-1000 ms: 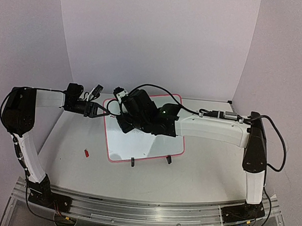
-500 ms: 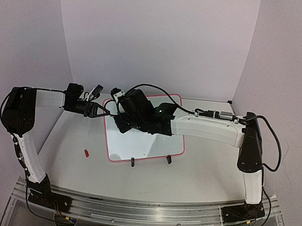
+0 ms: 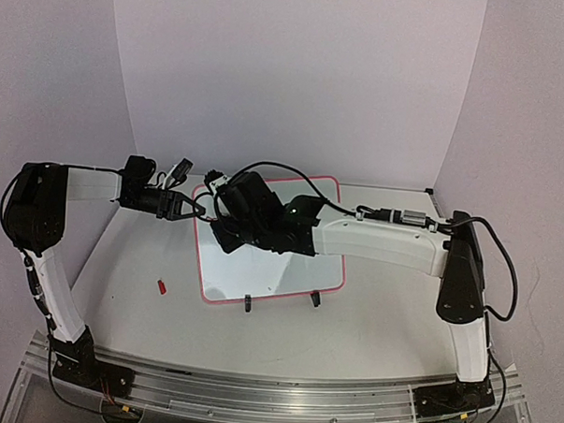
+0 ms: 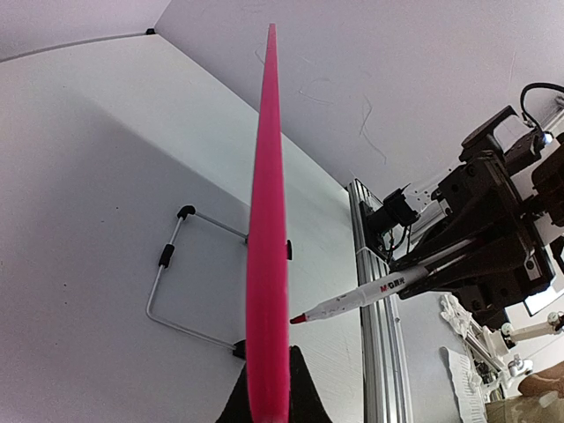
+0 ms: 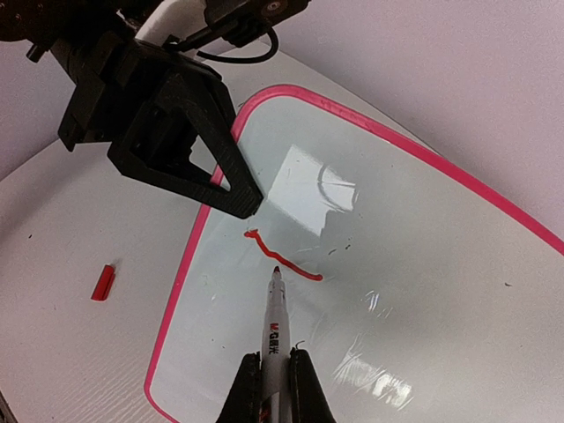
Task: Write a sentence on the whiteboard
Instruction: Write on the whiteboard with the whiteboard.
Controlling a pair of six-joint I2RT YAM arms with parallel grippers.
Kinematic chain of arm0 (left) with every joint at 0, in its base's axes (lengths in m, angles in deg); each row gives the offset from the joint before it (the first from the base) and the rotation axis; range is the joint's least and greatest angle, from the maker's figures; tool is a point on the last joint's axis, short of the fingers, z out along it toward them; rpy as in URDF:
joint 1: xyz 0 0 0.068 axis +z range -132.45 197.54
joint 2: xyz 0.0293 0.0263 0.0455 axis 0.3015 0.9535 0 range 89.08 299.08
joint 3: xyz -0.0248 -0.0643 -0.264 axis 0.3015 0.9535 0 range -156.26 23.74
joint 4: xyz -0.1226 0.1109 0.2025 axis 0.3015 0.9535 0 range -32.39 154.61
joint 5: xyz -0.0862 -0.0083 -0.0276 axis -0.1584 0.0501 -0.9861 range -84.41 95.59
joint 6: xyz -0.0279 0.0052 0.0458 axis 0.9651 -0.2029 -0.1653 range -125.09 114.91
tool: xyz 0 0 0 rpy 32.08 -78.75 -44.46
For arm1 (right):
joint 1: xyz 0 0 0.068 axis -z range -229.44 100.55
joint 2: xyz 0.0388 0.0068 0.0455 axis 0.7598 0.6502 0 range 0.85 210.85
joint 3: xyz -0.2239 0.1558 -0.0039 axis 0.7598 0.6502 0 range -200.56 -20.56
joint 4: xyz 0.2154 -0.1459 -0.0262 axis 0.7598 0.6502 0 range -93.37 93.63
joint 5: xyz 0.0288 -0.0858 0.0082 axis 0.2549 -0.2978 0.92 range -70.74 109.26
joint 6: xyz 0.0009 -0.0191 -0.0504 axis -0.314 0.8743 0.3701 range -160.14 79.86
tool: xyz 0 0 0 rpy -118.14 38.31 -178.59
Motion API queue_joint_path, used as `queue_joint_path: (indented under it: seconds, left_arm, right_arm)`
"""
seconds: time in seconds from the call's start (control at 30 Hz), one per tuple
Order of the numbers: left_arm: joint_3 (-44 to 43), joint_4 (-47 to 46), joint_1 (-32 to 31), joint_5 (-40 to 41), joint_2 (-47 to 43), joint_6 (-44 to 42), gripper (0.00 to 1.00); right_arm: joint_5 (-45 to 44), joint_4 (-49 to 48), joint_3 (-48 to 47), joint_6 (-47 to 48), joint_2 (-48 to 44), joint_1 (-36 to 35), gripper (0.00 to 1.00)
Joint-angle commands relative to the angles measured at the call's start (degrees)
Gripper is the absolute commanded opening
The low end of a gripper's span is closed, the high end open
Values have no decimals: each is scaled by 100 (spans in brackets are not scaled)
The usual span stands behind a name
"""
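the worktop (image 3: pixel 381 309) carries the whiteboard (image 3: pixel 260 276) near its middle, propped up on a thin wire stand with two black clip feet at its near edge.

the left end effector (image 3: pixel 190 210) reaches in to the whiteboard's left edge, near the far corner. its jaws are closed right down on the pink frame, which runs between its fingers in the left wrist view.

the right end effector (image 5: pixel 273 379) hangs over the whiteboard's upper left part, jaws closed tight on the barrel of a marker (image 5: pixel 275 326). the red tip points at the glossy face and appears to touch it, just beside the only writing so far, a short wavy red stroke (image 5: pixel 282 263) near the left frame. judging by that, the sentence is barely begun.

a small red cap (image 3: pixel 163 286) lies on the worktop well left of the whiteboard.

risks from here, as i judge them:
- the whiteboard is only pinched at one edge on a thin frame. too much pen pressure could swing it about that pinch or tip it back on the stand, and the letters would warp.
- too little pressure and the tip skips, leaving gaps.
- the marker is held far from its tip, so drag could twist it in the jaws.
- the right wrist works close to the whiteboard's face and could smear wet ink.
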State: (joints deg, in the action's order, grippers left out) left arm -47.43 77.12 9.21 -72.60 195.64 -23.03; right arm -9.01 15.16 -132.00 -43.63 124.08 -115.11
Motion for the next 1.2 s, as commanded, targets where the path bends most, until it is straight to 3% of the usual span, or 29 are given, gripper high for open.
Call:
queue_joint_path:
  seconds: [0.0, 1.17]
  left_arm:
    - [15, 17, -171, 426, 49, -422, 0]
    - [-37, 144, -172, 439, 68, -518, 0]
  right_arm:
    - [-7, -38, -295, -46, 78, -34, 0]
    - [-192, -15, -289, 93, 192, -27, 0]
